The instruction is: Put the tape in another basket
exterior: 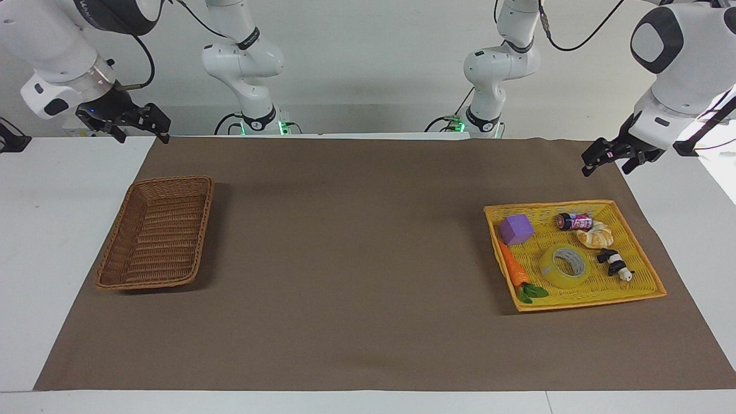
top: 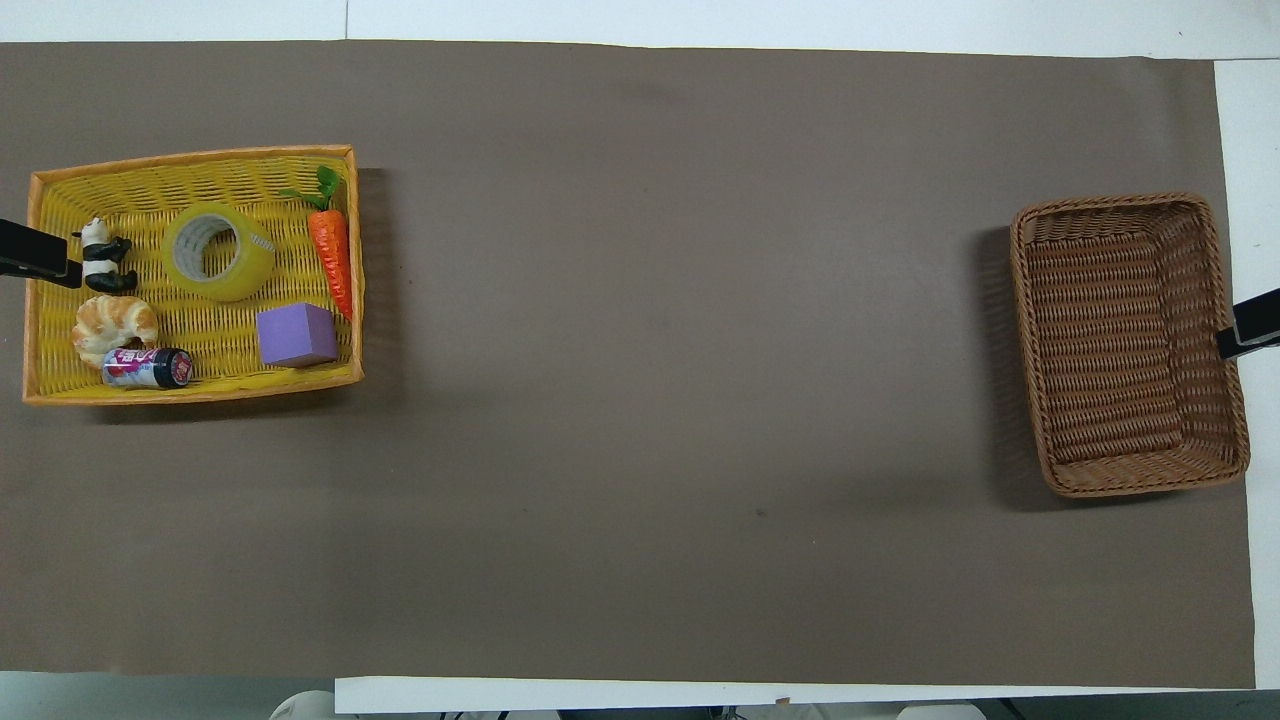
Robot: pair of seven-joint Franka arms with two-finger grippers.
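The tape (exterior: 564,266) is a yellow roll with a grey core. It lies flat in the bright yellow tray (exterior: 647,270) and shows in the overhead view (top: 218,251) too. The brown wicker basket (exterior: 121,253) stands empty at the right arm's end of the table, also in the overhead view (top: 1030,340). My left gripper (exterior: 605,168) is open and up in the air; in the overhead view its tip (top: 38,264) is over the tray's outer rim. My right gripper (exterior: 144,137) is open and waits over the basket's outer rim (top: 1250,325).
The yellow tray (top: 190,385) also holds an orange toy carrot (top: 332,258), a purple cube (top: 295,335), a small can (top: 148,368), a croissant (top: 112,322) and a panda figure (top: 102,258). A brown mat (top: 650,400) covers the table between tray and basket.
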